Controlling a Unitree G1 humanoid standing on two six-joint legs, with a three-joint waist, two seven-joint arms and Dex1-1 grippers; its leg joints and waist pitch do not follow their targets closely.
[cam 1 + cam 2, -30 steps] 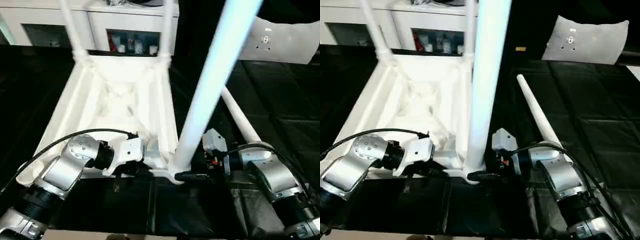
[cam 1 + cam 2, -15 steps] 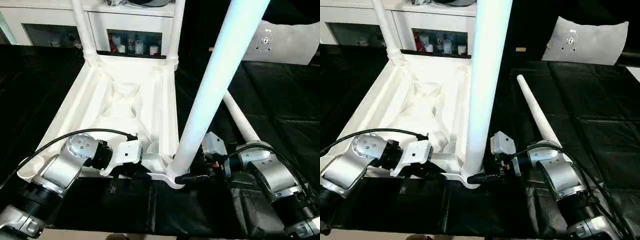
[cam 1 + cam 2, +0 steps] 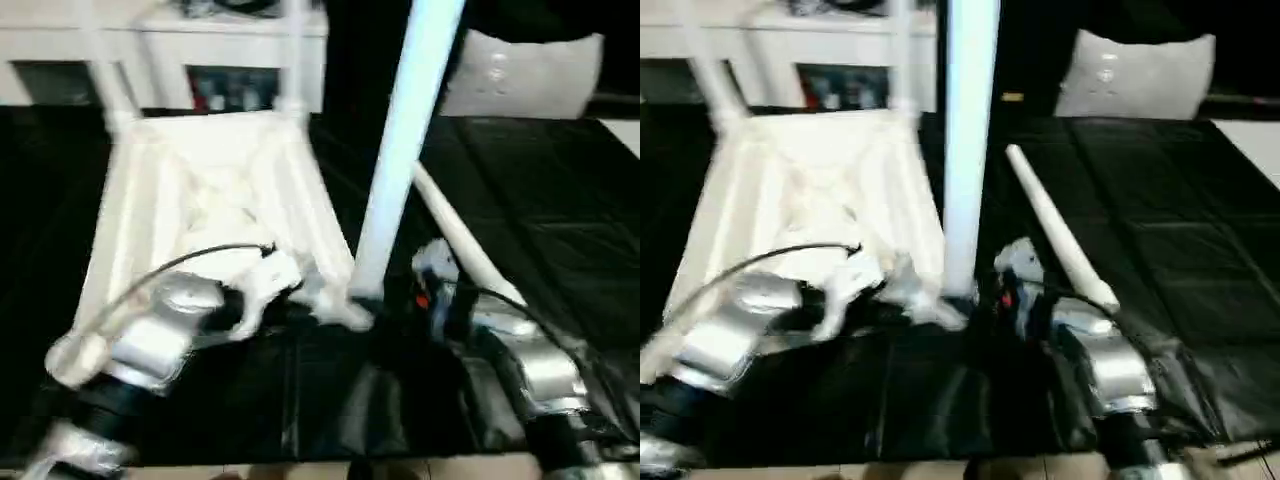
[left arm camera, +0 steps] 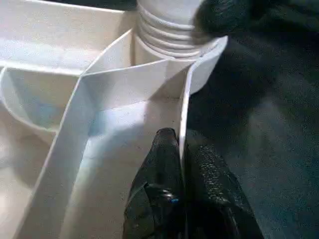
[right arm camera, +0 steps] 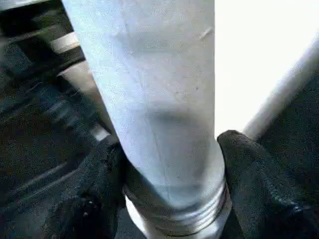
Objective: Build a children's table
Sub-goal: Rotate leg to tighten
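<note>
One tabletop (image 3: 215, 190); four legs (image 3: 405, 150); two pincers (image 4: 180, 174).

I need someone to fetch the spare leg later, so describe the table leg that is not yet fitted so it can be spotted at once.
Start at the upturned white table top on the black floor mat. Just to the robot's right of it, past the leg standing in the near corner socket, a loose leg lies flat on the mat, beside the right gripper. It is the one leg lying down; the others stand upright in the top's corners.

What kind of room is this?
Probably a lived-in room, perhaps a playroom: a white cabinet with small things on its shelves, a grey cushion, and black mats on the floor.
</note>
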